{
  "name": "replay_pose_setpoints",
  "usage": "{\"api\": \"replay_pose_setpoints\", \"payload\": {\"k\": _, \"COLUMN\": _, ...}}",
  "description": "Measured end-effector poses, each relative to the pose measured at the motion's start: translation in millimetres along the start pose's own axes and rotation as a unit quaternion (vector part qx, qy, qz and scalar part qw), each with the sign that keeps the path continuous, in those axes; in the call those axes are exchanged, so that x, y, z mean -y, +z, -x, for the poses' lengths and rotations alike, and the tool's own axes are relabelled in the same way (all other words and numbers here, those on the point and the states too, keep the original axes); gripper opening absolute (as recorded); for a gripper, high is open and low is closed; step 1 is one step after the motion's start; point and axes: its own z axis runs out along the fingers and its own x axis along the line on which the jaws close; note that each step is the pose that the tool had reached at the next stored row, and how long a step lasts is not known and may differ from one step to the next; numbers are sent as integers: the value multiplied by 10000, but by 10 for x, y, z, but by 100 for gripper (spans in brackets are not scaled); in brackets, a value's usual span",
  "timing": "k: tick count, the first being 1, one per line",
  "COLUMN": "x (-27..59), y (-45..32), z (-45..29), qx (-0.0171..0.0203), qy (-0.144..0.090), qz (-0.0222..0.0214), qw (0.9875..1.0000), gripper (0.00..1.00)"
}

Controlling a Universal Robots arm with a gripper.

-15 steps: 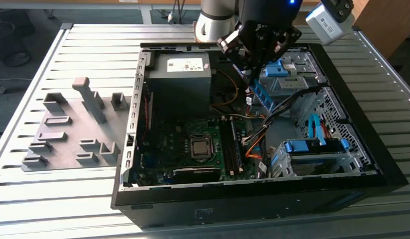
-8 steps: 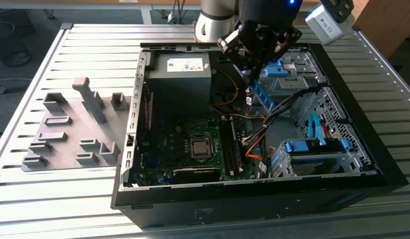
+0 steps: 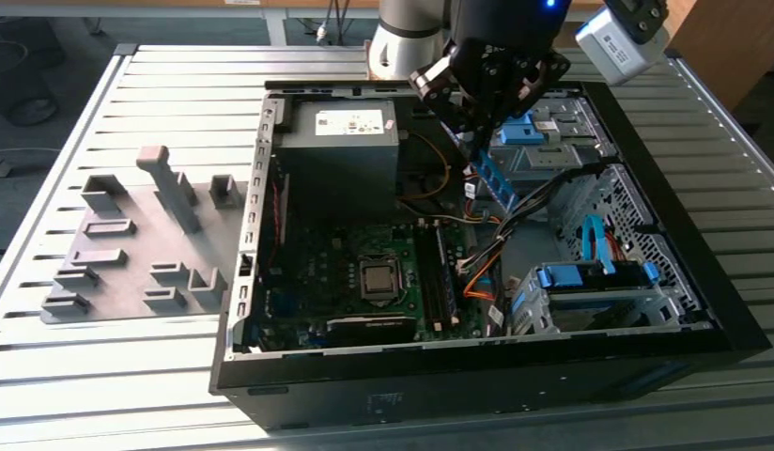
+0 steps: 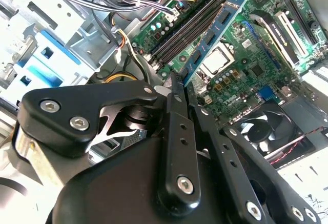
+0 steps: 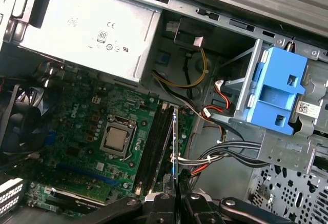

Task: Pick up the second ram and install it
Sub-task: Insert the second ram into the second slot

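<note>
1. The gripper (image 4: pixel 180 88) is closed on the middle of the second ram (image 4: pixel 212 37), which sticks out on both sides of its fingertips.
2. The second ram is a thin blue-green board with dark chips, seen edge-on in the first wrist view (image 5: pixel 175 147).
3. It hangs above the motherboard (image 5: pixel 87 116), over the black memory slots (image 5: pixel 154 147) beside the processor socket (image 5: pixel 117 138).
4. In the exterior view the gripper (image 3: pixel 481 141) is over the open computer case (image 3: pixel 688 282).

The scene was lit unevenly. Glare was seen on the slatted metal table (image 3: pixel 174 376) in the exterior view, while the computer case (image 3: pixel 487 376) interior was left shadowed. In the second wrist view the near gripper (image 4: pixel 177 88) was rendered dark and slightly blurred.
</note>
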Motion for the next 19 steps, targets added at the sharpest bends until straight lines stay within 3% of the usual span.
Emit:
{"api": "replay_pose_setpoints", "payload": {"k": 14, "x": 0, "y": 2, "z": 0, "qx": 0, "qy": 248, "qz": -8, "qw": 9997, "gripper": 14}}
{"api": "replay_pose_setpoints", "payload": {"k": 19, "x": 0, "y": 8, "z": 0, "qx": 0, "qy": 608, "qz": -19, "qw": 9982, "gripper": 14}}
